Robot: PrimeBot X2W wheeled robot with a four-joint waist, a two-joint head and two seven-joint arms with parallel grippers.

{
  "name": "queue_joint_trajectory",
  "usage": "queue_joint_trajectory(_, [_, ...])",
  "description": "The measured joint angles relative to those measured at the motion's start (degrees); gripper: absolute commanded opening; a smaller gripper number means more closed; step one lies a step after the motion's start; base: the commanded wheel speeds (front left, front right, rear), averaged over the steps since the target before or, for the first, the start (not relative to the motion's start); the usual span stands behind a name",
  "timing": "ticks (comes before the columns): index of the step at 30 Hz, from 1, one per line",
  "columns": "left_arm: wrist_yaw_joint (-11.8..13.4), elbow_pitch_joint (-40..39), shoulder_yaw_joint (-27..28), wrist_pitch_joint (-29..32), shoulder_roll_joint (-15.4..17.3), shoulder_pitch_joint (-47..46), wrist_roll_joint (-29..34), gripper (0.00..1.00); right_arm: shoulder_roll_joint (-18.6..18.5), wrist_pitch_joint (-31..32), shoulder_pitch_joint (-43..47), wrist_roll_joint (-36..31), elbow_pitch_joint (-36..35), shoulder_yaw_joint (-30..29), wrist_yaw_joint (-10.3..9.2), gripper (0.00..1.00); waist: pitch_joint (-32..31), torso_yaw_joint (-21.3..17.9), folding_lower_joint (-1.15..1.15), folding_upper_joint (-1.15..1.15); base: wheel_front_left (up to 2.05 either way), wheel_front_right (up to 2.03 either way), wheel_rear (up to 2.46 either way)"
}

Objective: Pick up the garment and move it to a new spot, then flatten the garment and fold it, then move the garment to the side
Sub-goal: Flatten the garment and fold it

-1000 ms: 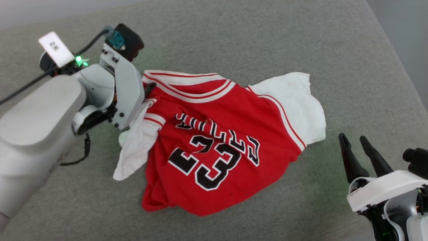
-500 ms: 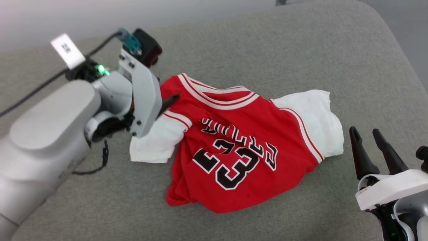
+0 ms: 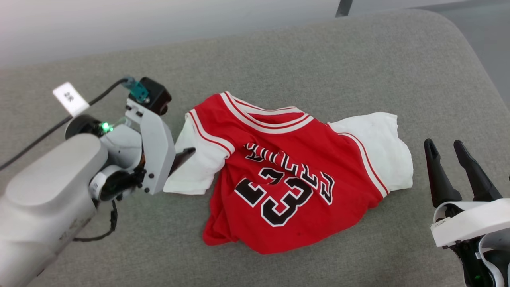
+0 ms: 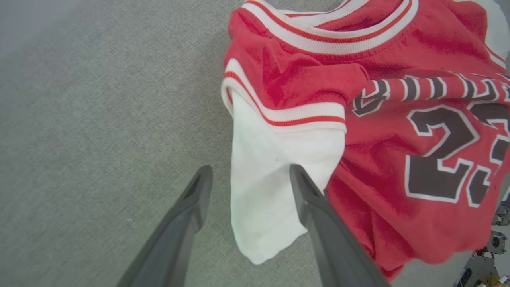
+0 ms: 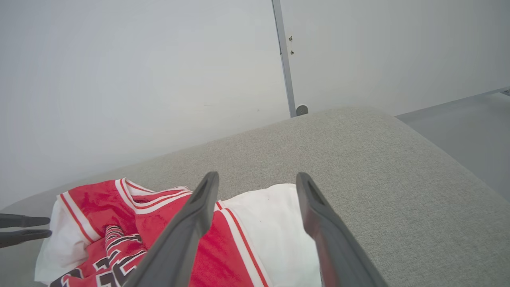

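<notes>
The garment (image 3: 295,179) is a red jersey with a black "23" and white sleeves, lying crumpled and face up on the grey fabric surface (image 3: 318,59). My left gripper (image 3: 190,151) stands open at the garment's left side. In the left wrist view the left gripper (image 4: 250,170) straddles the white sleeve (image 4: 271,167), with one finger on each side and no grip on the cloth. My right gripper (image 3: 443,144) stands open and holds nothing, apart from the garment's other white sleeve (image 3: 382,147). In the right wrist view, the garment (image 5: 159,207) lies beyond the right gripper (image 5: 258,175).
The grey surface rounds off at its far right corner (image 3: 466,32), with floor beyond it. A pale wall (image 5: 139,79) with a metal post (image 5: 285,59) runs behind the far edge. Bare surface lies before and behind the garment.
The head camera has shifted. My left gripper has drawn back from the garment's shoulder trim to the end of the white sleeve, and that sleeve and shoulder now lie spread flatter. The right gripper has risen and moved a little sideways.
</notes>
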Motion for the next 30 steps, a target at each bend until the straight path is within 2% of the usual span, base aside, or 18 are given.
queue_joint_trajectory(7, [0.44, 2.41, -0.14, 0.91, 0.12, 1.52, -1.37, 1.0, -0.01, 0.22, 0.12, 0.18, -0.27, -0.25, 0.0, 1.0, 1.95, -1.09, 0.0, 0.0, 0.0, 0.0, 0.0])
queue_joint_trajectory(8, [0.47, 2.9, -0.13, 1.1, 0.09, 1.86, -1.88, 0.77, -0.01, 0.15, 0.12, 0.3, -0.26, -0.21, 0.0, 1.0, 2.18, -1.22, 0.0, 0.0, 0.0, 0.0, 0.0])
queue_joint_trajectory(10, [0.8, 3.89, 0.09, 1.86, 0.12, 2.26, -3.09, 0.0, 0.01, 0.04, 0.11, 0.48, -0.19, -0.08, 0.0, 1.0, 2.49, -1.5, 0.0, 0.0, 0.0, 0.0, 0.0])
queue_joint_trajectory(19, [2.22, 2.54, 0.15, 5.73, 1.89, 2.31, -4.85, 0.0, 0.0, 0.52, 0.45, -0.48, -0.12, -1.03, 0.0, 1.0, 1.19, -0.29, 0.0, 0.0, 0.0, 0.0, 0.0])
queue_joint_trajectory(30, [5.56, -1.99, 0.29, 8.95, 8.45, 2.19, -4.31, 0.0, 0.0, 2.5, 1.56, -1.34, -1.33, -1.94, 0.0, 1.0, -1.28, 3.51, 0.0, 0.0, 0.0, 0.0, 0.0])
